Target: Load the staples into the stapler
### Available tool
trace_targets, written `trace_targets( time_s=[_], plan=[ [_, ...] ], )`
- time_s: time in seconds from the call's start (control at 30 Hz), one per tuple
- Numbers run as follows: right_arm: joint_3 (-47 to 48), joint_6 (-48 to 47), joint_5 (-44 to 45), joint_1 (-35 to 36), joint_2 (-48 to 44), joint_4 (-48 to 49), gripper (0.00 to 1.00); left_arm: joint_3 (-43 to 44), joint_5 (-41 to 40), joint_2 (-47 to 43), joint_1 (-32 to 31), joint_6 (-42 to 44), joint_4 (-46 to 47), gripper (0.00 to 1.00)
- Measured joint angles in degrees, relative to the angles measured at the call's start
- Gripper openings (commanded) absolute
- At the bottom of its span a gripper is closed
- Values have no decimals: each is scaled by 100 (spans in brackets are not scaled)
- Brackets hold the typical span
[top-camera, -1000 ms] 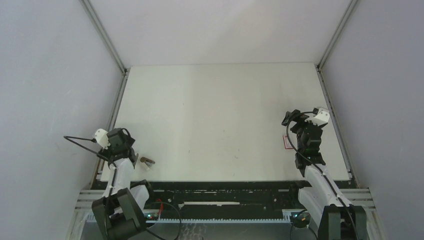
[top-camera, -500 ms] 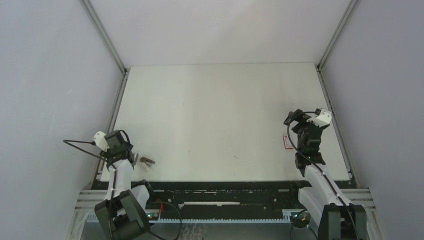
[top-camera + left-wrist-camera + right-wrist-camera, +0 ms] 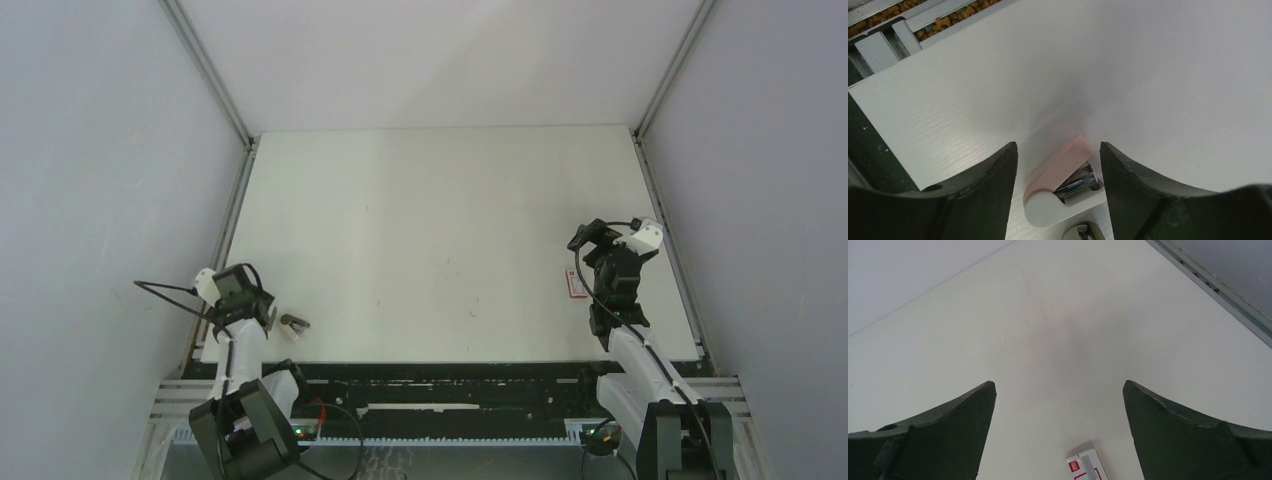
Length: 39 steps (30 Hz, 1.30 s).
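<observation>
I am looking down on a wide white table [image 3: 430, 220] walled in by pale grey panels. My two arms stand at its near edge. The left arm [image 3: 240, 345] bends over the near left corner and the right arm [image 3: 632, 345] reaches along the right side.

The right gripper [image 3: 1059, 385] has its two dark fingers spread wide apart. It holds nothing and hangs above bare tabletop. A small white-and-red box [image 3: 1087, 466] lies flat on the table below it, partly cut off by the bottom edge of the right wrist view.

The left gripper [image 3: 1058, 150] is partly spread, its fingers narrower than the right one's. The stapler [image 3: 1060, 167] shows in the gap between them, with thin slivers of table visible on either side. I cannot tell whether either finger touches it.

The stapler lies on the table near the near left corner. In the left wrist view its long axis runs diagonally. A rounded white end sits lower left, nearest the camera, and the pink body points up and to the right. Shiny metal shows along its lower right side. From above, it lies roughly front to back.

A small shiny metal piece [image 3: 1080, 233] sits just below it at the frame edge. I cannot tell what it is.
</observation>
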Motion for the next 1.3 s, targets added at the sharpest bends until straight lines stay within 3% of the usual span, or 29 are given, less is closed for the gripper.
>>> trace_targets(
  time_s=[0.53,0.7,1.03,1.3],
  plan=[
    [0,149,188,0,133,-149,96,0,129,-13,0,-201,-225,56],
    [0,166,269,0,131,-157,96,0,282,105,-2,-247,-186,45],
    [0,210,382,-4,131,-208,96,26,422,197,-11,-295,-103,10],
    [0,232,380,-4,96,-278,96,83,330,149,-522,-260,-184,5]
  ],
)
